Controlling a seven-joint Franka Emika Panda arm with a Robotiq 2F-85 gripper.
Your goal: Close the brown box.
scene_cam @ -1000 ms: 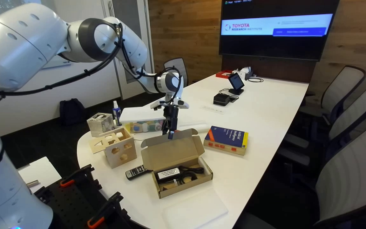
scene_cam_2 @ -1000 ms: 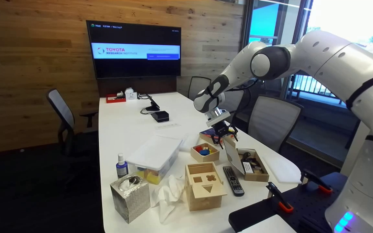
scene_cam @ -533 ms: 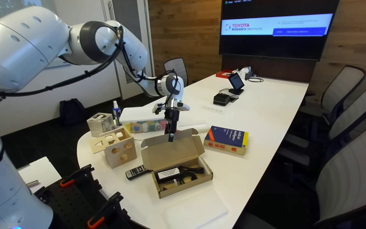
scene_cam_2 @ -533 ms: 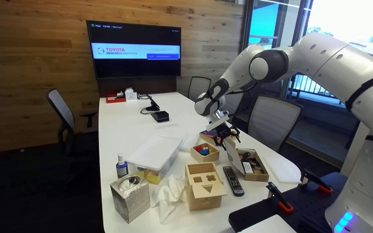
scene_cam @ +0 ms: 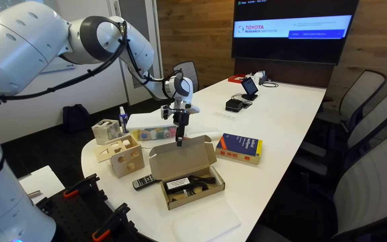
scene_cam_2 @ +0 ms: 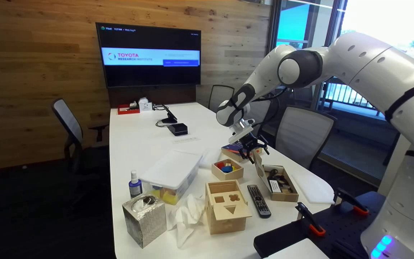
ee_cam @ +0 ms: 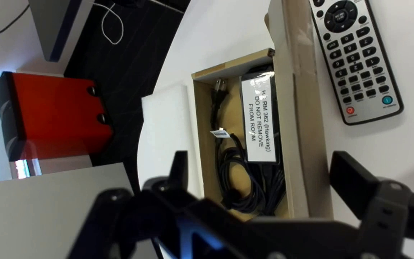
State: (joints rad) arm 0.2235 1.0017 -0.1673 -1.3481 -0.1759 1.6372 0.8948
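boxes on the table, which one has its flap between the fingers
The tan cardboard box with the black cable inside: its flap stands between the open fingers. The tissue box and wooden shape sorter stand clear.

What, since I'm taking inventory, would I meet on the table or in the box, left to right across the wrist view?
White pad, power plug, adapter (both inside the brown box), box's raised lid, remote control.

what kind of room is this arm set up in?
Most likely an office meeting room: a long white table, office chairs along its sides, and a big wall screen reading "Toyota Research Institute".
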